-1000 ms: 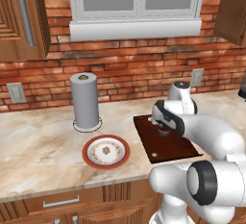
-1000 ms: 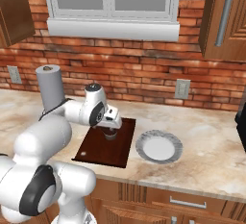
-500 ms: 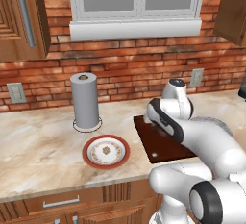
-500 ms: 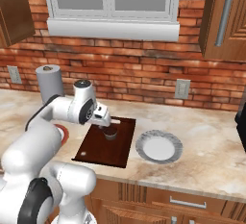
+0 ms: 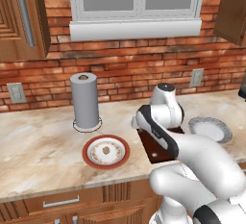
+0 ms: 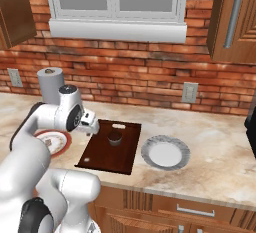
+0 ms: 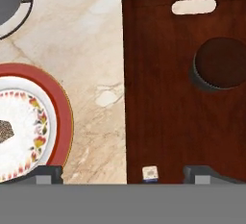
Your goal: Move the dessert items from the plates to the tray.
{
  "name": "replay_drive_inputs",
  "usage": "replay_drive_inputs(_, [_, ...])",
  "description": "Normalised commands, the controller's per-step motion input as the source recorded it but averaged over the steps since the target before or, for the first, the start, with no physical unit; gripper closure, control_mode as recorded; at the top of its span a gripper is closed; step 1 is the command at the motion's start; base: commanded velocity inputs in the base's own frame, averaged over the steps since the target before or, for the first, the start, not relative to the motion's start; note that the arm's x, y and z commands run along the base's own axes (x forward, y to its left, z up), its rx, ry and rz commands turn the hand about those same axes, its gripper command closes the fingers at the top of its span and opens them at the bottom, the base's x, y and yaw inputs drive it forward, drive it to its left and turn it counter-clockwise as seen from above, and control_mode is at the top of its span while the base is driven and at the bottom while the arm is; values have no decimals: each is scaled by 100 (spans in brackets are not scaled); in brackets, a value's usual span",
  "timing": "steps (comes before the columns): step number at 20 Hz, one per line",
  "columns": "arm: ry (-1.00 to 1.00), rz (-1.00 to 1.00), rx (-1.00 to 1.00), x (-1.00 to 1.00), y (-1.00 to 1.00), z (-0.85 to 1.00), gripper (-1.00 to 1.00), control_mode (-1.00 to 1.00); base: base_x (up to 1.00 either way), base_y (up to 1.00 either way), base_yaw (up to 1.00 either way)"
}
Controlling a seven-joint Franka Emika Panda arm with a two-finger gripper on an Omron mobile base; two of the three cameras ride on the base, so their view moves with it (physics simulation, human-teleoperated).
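In the left base view we see the red-rimmed plate (image 5: 105,152) at lower centre-left on the marble counter (image 5: 38,141), with the small speckled brown piece (image 5: 106,149) lying at its middle. The grey cylinder (image 5: 85,101) stands upright just above it in the frame. The arm covers most of the tray (image 5: 154,148), and the plain pale plate (image 5: 209,129) lies at centre right.

In the right base view the tray (image 6: 111,145) lies at the centre, its slot handle toward the brick wall (image 6: 150,82). The dark brown cupcake (image 6: 115,137) sits on its upper half. The plain plate (image 6: 165,152) lies just right of the tray, and the red-rimmed plate (image 6: 53,141) shows at the left, partly behind the arm. The gripper (image 6: 93,126) hangs at the tray's upper left corner.

In the hand view the gripper (image 7: 127,172) has its jaws spread wide with nothing between them. The tray (image 7: 158,98) takes up the right half, the cupcake (image 7: 220,70) at its upper right. The red-rimmed plate (image 7: 29,122) lies at the left edge, with the speckled brown piece (image 7: 5,130) on it.
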Motion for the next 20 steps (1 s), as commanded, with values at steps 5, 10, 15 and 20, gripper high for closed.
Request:
replay_drive_inputs(5, [1, 3, 0, -8, 51, 0, -100, -100, 0, 0, 0])
replay_drive_inputs(10, [3, 7, 0, -1, 46, 0, -100, -100, 0, 0, 0])
replay_drive_inputs(15, [3, 9, 0, -11, 51, 0, -100, -100, 0, 0, 0])
replay_drive_inputs(20, [2, 9, 0, -16, 52, 0, -100, -100, 0, 0, 0])
